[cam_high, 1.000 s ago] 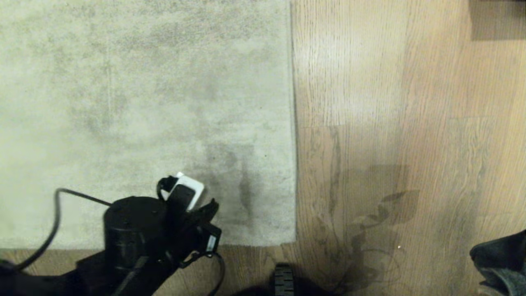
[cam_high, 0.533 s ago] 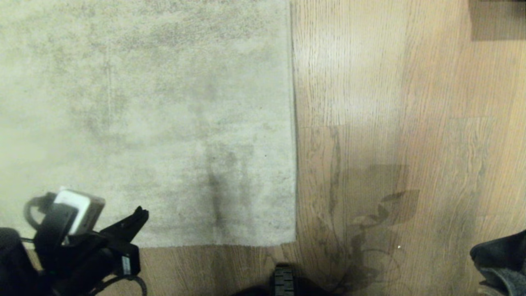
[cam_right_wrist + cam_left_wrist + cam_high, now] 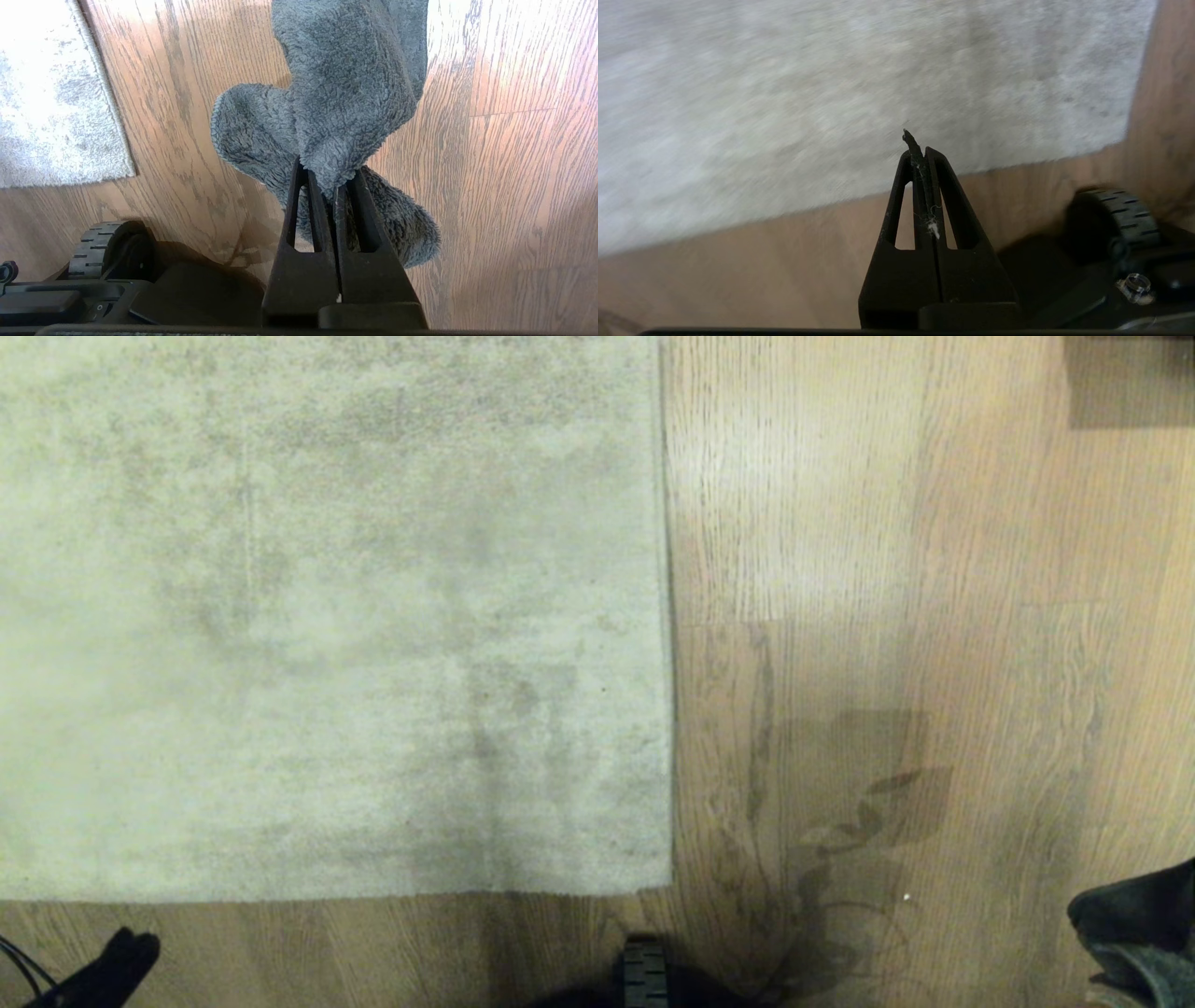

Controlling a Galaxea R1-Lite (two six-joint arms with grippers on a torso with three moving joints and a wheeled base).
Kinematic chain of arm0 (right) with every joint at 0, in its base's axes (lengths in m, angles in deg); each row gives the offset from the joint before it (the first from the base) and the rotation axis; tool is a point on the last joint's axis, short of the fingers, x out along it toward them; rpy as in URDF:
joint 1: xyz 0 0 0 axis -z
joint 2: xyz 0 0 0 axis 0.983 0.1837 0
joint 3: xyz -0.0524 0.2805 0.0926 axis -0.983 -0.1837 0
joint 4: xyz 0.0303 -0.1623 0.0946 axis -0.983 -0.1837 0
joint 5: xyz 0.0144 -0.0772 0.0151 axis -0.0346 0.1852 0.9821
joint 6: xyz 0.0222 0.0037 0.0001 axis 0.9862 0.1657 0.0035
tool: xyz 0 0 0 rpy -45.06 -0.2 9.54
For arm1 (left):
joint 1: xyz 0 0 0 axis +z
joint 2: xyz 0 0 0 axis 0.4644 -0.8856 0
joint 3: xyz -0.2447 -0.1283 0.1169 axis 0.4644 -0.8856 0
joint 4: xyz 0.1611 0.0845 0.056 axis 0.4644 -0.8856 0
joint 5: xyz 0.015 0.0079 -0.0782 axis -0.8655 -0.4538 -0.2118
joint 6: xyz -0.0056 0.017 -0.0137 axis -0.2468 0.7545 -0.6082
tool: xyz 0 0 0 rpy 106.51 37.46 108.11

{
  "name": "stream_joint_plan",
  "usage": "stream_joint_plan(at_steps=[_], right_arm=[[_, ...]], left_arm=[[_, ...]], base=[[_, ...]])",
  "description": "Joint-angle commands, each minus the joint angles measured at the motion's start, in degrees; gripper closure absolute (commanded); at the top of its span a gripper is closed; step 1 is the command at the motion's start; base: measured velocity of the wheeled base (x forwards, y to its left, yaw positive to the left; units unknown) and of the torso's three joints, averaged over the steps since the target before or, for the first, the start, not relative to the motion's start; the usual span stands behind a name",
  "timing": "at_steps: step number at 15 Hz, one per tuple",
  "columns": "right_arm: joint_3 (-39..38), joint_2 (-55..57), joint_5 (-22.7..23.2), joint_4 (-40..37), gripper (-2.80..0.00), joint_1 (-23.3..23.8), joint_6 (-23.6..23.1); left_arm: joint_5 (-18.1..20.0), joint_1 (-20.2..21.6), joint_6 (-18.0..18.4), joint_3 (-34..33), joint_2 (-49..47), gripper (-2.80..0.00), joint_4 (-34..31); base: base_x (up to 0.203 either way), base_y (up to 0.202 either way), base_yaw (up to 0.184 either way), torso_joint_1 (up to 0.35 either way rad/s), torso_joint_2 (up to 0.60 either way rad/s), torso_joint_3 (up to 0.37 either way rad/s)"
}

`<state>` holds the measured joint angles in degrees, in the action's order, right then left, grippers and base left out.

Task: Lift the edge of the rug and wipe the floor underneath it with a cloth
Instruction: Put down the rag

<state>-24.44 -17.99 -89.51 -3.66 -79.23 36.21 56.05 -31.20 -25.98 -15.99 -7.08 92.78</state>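
The pale rug lies flat, its rug edge (image 3: 665, 616) running straight to a square corner (image 3: 667, 887) near me. Wood-grain floor (image 3: 887, 569) lies to its right and along its near side. My left gripper (image 3: 126, 952) is low at the left, over the floor strip beside the rug's near border (image 3: 1017, 161). In the left wrist view this gripper (image 3: 920, 149) is shut and empty, with only a bit of lint on it. My right gripper (image 3: 332, 184) is shut on the fuzzy grey-teal cloth (image 3: 345, 93), which hangs over bare floor. The cloth (image 3: 1134, 919) also shows at the far right.
The base's black front wheel (image 3: 644, 971) sits just before the rug corner, and shows too as a wheel (image 3: 100, 242) in the right wrist view. A dark brown block (image 3: 1130, 383) stands at the far right. A shadow (image 3: 840, 821) falls on the floor.
My left arm has pulled back off the rug toward the lower left; only its fingertips remain in the head view. The rug has stayed flat and the right side is unchanged.
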Motion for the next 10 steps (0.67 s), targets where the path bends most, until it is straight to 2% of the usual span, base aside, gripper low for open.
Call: stream_joint_plan(at_steps=[1,3,4,7,10], right_arm=[[0.0,0.0,0.0,0.0,0.00,0.0,0.0],[0.0,0.1,0.0,0.0,0.00,0.0,0.0],[0.0,0.0,0.0,0.0,0.00,0.0,0.0],[0.0,0.1,0.0,0.0,0.00,0.0,0.0],[0.0,0.1,0.0,0.0,0.00,0.0,0.0]], left_arm=[[-1.0,2.0,0.2,1.0,22.7,0.00,-16.1],[-2.5,3.0,0.1,1.7,29.5,0.00,-26.3],[-2.9,3.3,0.3,1.9,30.0,0.00,-27.7],[-3.0,3.4,0.2,1.6,30.0,0.00,-26.8],[-3.2,3.4,-2.3,1.2,29.9,0.00,-26.0]], base=[[0.000,0.000,0.000,0.000,0.00,0.000],[0.000,0.000,0.000,0.000,0.00,0.000],[0.000,0.000,0.000,0.000,0.00,0.000],[0.000,0.000,0.000,0.000,0.00,0.000],[0.000,0.000,0.000,0.000,0.00,0.000]])
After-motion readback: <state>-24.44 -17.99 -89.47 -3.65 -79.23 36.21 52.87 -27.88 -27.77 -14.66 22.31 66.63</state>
